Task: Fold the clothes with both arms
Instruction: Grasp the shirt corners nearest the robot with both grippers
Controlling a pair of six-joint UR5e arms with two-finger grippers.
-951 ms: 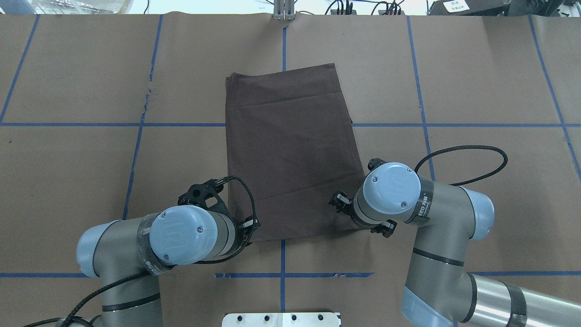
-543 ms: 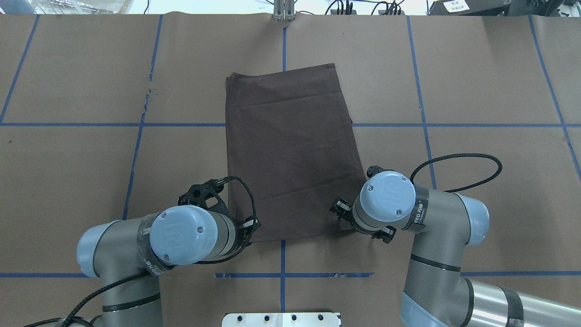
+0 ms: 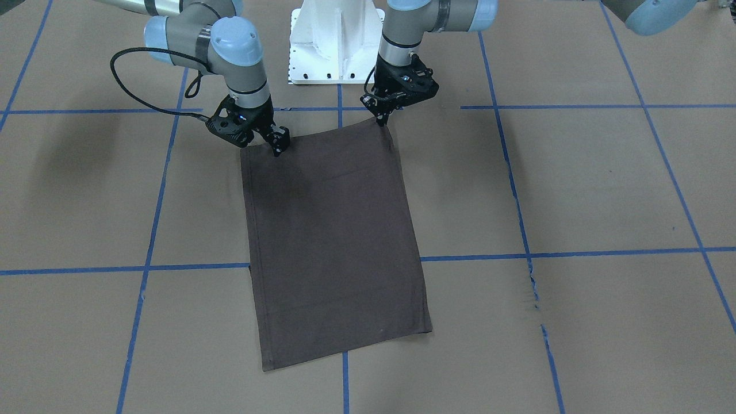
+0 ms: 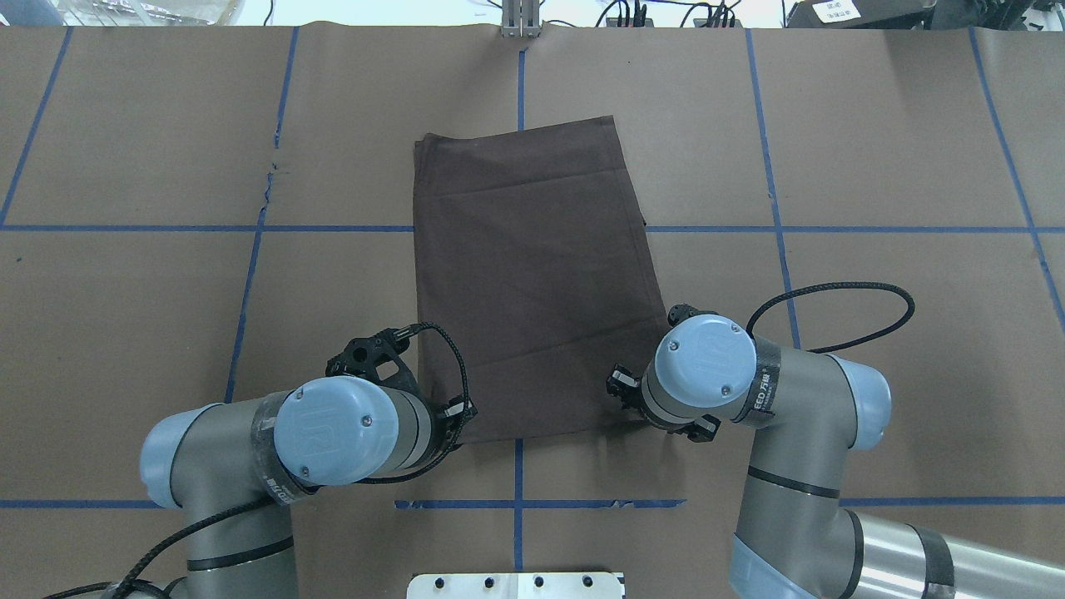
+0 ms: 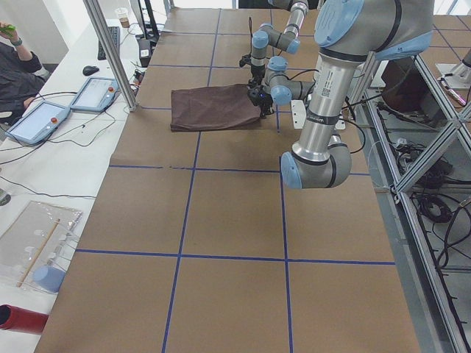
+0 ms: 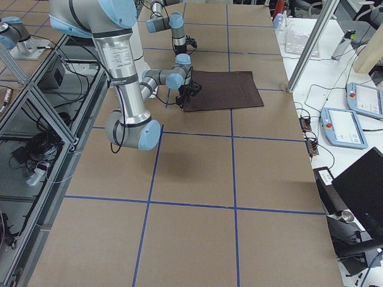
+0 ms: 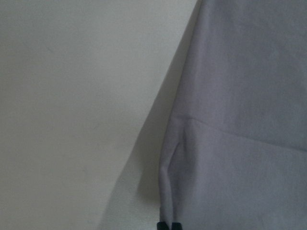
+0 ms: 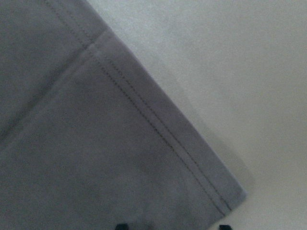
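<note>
At robot-side corners, left gripper pinching T-shirt, right gripper spread wide over it.

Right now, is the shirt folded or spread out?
Folded. The T-shirt lies flat on the table as a plain rectangle. No sleeves or collar show, and the overhead view shows stacked layer edges at its far left corner.

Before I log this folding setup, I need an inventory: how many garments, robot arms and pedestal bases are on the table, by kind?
brown T-shirt: 1
robot arms: 2, the left arm and the right arm
white pedestal base: 1
Total: 4
</note>
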